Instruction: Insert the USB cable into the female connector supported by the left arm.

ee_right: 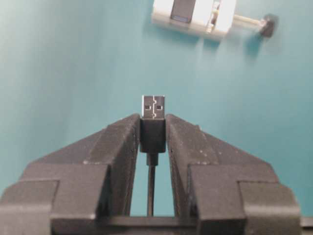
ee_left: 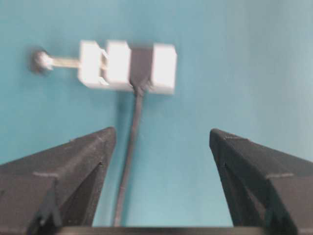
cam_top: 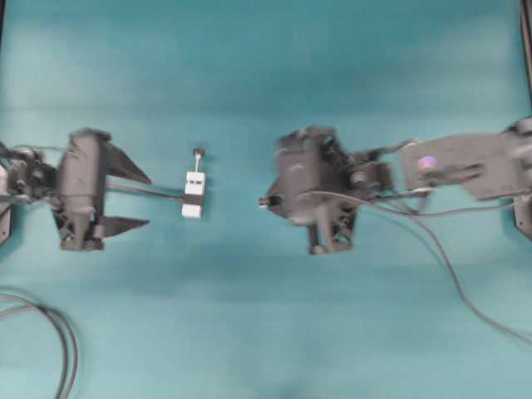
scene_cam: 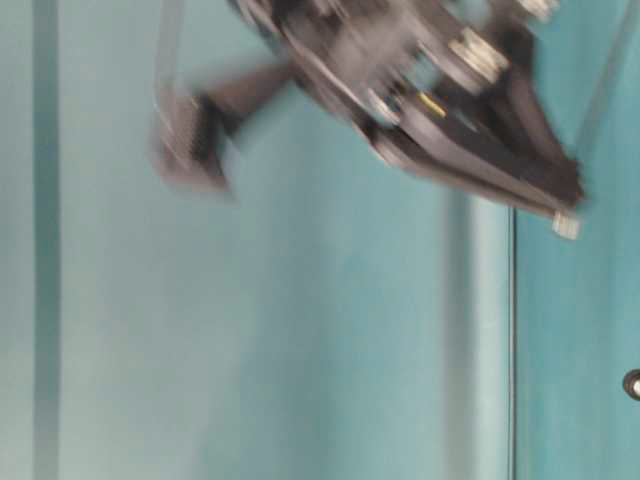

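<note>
The right gripper (ee_right: 153, 128) clamps the USB cable (ee_right: 153, 131), silvery tip toward the female connector (ee_right: 194, 13) at upper frame. The left gripper (ee_left: 161, 142) gapes, apparently clear of the connector on the bench (cam_top: 249, 332).

Work surface was a plain teal table (cam_top: 266, 332), matte, uniform in colour. Lying directly on it, left of centre, was the female connector (cam_top: 193, 196): a white block with a black band, its thin rod and black knob pointing toward 12 o'clock. Its dark cable (cam_top: 145, 190) ran off toward 9 o'clock. A looped black cable (cam_top: 58, 341) lay on the surface at the 7 o'clock corner. Another thin cable (cam_top: 474, 307) trailed across the surface toward 4 o'clock.
</note>
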Robot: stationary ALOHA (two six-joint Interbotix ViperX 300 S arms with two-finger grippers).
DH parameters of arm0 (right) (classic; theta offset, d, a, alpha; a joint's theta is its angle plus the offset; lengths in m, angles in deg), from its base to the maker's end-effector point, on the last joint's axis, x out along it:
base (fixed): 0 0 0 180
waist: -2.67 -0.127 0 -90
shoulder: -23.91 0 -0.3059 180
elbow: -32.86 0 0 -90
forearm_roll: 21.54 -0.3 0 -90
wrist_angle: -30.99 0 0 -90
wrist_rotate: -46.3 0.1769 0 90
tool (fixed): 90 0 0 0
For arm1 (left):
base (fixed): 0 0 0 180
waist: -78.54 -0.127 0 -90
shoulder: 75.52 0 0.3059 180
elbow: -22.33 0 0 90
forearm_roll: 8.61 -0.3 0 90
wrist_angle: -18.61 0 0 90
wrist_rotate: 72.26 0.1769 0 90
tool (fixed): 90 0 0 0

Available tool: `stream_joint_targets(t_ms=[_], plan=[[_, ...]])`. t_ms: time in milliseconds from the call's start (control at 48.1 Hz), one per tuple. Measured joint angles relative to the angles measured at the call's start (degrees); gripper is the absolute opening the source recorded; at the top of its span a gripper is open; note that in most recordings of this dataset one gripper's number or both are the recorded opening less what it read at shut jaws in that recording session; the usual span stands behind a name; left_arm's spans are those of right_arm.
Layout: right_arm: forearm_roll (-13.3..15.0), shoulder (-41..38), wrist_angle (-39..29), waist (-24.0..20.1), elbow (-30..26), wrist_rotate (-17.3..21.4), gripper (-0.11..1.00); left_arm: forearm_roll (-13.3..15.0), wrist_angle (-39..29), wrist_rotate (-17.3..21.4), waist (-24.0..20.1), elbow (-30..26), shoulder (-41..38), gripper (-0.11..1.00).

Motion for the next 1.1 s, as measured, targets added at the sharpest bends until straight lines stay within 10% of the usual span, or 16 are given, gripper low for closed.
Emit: stream_joint_targets(t_ms=[229, 582, 1101], plan=[[0.00, 7.12, 14.33, 3.34, 9.40, 2.46, 0.21, -0.09, 4.92, 0.00, -1.32, 5.45, 10.90, 0.85], [-0.09, 16.08, 13.27, 5.01, 19.07, 2.72, 0.21, -0.09, 2.64, 0.00, -1.85, 12.48, 34.01, 0.85], [0.00, 17.93, 12.74, 2.72, 22.85, 3.60, 0.21, 0.00, -4.75, -0.97, -1.85, 13.36, 38.06, 0.85]])
